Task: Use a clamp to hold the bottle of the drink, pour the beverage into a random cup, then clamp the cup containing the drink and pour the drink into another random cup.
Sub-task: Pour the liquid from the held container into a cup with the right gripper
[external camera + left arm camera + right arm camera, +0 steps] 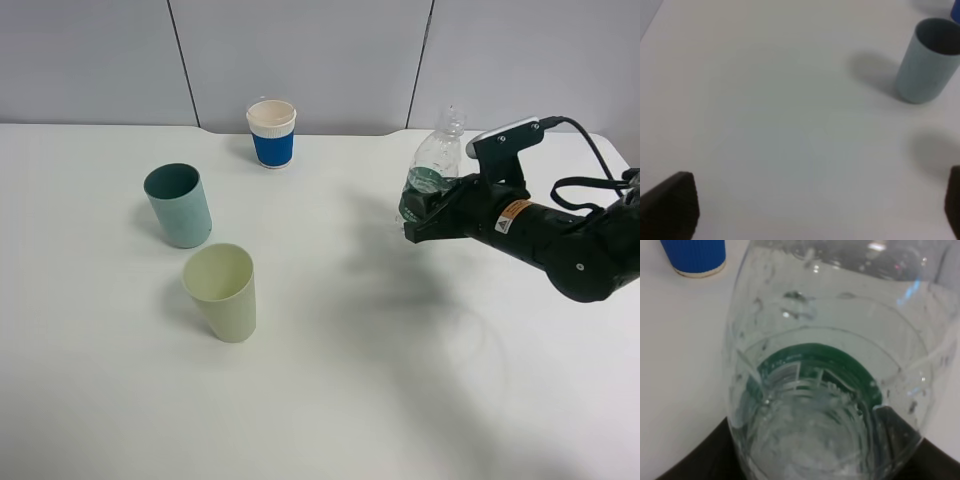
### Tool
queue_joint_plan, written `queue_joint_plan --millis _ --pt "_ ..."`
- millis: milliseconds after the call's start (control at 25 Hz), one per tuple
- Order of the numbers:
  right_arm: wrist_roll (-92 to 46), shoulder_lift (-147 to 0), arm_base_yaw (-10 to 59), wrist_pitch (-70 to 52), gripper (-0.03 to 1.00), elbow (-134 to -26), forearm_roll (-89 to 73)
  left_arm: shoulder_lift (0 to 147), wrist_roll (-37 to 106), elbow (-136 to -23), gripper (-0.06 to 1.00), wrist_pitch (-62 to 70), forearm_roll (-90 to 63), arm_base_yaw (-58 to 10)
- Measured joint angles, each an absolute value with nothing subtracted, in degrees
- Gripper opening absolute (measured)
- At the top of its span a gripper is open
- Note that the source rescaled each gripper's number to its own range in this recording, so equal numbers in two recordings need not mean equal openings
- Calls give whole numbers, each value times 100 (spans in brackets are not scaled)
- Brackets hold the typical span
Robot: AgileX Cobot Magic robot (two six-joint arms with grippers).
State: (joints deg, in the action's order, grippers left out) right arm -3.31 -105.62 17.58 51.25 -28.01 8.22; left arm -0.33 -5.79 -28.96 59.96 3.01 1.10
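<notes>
My right gripper [425, 208] is shut on a clear plastic bottle [433, 170] with a green label and holds it above the table at the right, neck up and tilted slightly. The bottle fills the right wrist view [840, 365]. Three cups stand on the left half: a teal cup [179, 205], a pale green cup [222, 291] in front of it, and a white cup with a blue sleeve [272, 133] at the back. My left gripper [815, 210] is open over bare table; the teal cup [929, 61] shows in its view.
The white table [330, 380] runs to a grey panel wall at the back. The right arm's black cable [590, 175] loops above its wrist at the right edge. The blue-sleeved cup's base [696, 257] shows in the right wrist view.
</notes>
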Motion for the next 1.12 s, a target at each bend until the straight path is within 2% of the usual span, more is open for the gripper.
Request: queue_joint_plan --millis 320,520,1120 --pt "-193 -10002 2192 4474 0 -2872 606 -33 -579 -2896 100 5996 301 110" --pt "288 -9994 2571 3416 0 -3455 640 -33 -579 -2896 100 5996 301 110" --pt "1502 -10062 3333 2148 0 -5311 2331 -33 -579 -2896 100 5996 301 110"
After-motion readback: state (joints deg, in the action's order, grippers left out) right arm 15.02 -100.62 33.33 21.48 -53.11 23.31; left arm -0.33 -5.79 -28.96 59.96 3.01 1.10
